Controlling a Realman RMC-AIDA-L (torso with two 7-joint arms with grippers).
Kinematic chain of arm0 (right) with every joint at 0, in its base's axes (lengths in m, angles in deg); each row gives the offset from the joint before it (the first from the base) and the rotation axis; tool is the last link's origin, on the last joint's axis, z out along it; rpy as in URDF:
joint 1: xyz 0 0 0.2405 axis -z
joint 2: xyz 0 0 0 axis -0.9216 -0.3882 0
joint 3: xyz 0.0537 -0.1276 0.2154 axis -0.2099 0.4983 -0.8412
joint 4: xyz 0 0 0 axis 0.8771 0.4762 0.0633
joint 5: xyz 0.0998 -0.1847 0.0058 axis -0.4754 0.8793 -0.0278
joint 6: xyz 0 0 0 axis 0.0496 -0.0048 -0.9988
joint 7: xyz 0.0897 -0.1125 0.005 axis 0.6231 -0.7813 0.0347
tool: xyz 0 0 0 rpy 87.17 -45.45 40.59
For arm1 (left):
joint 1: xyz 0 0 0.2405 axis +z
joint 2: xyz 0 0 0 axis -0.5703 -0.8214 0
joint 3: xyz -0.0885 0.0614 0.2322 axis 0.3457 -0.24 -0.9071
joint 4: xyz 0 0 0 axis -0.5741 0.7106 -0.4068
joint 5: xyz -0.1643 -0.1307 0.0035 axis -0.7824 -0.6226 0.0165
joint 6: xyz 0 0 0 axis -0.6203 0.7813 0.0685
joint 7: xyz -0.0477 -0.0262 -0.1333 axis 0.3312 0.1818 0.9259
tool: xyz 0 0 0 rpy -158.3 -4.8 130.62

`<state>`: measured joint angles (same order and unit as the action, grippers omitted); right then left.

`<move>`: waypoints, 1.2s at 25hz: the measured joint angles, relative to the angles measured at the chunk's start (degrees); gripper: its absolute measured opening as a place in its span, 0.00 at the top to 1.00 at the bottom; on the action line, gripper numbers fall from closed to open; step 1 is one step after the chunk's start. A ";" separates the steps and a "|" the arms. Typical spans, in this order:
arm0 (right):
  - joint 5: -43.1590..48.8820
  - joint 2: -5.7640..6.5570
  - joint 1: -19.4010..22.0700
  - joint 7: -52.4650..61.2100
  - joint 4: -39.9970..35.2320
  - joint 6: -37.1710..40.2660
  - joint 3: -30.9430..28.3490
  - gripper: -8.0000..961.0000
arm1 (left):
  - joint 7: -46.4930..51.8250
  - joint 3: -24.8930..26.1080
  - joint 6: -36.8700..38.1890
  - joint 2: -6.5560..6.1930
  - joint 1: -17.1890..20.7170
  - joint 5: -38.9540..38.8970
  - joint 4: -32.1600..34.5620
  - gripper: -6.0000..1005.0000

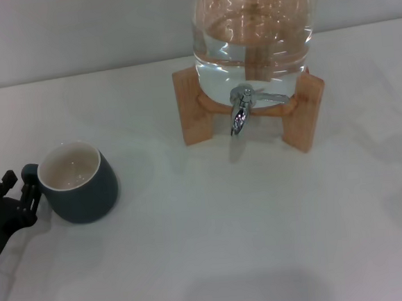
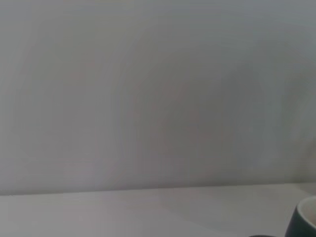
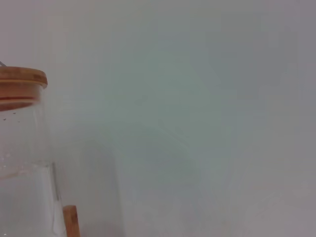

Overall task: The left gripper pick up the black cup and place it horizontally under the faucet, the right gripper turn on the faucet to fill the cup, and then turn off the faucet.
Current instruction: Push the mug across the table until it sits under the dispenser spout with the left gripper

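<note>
**Left end effector at cup handle, no grip**

While the left end effector (image 1: 13, 197) sits low on the white bench (image 1: 215, 247), prongs spread open, the black cup (image 1: 78, 182) stands upright just beside it, handle touching or nearly touching the prongs. Beyond the cup, well apart: faucet (image 1: 241, 112) on the glass water jar (image 1: 251, 38) in its wooden stand (image 1: 191, 109). Right end effector not in view.

The head view looks from above, forward and down on the white table (image 1: 215, 247). The left wrist view sits low near the table, facing the bare wall (image 2: 148, 89); it shares with the head view the black cup (image 2: 303, 219). The right wrist view looks level and close at the glass jar (image 3: 22, 163), shared too.
</note>
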<state>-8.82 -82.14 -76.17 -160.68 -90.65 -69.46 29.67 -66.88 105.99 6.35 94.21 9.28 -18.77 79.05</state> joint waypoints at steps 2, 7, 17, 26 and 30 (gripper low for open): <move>0.00 0.00 0.02 0.00 0.00 0.00 -0.01 0.11 | 0.26 0.00 -0.24 0.00 0.00 0.04 -0.02 0.56; 0.00 0.00 0.04 0.00 0.00 0.01 -0.02 0.11 | 0.38 -0.01 -0.26 0.00 0.01 0.06 -0.02 0.65; 0.00 0.00 -0.06 -0.09 0.15 0.25 -0.02 0.11 | 0.15 0.00 -0.13 0.00 -0.09 0.06 -0.03 0.85; 0.00 0.00 -0.38 -0.66 0.64 0.37 -0.02 0.11 | -0.03 -0.11 0.12 0.00 -0.66 0.24 0.15 0.85; 0.00 0.00 -0.40 -0.76 0.64 0.36 -0.34 0.11 | -1.11 -0.14 0.18 -0.01 -1.09 1.62 0.48 0.85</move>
<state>-8.82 -82.14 -76.56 -161.43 -90.01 -69.10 29.34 -67.99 105.85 6.53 94.20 8.19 -17.15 79.52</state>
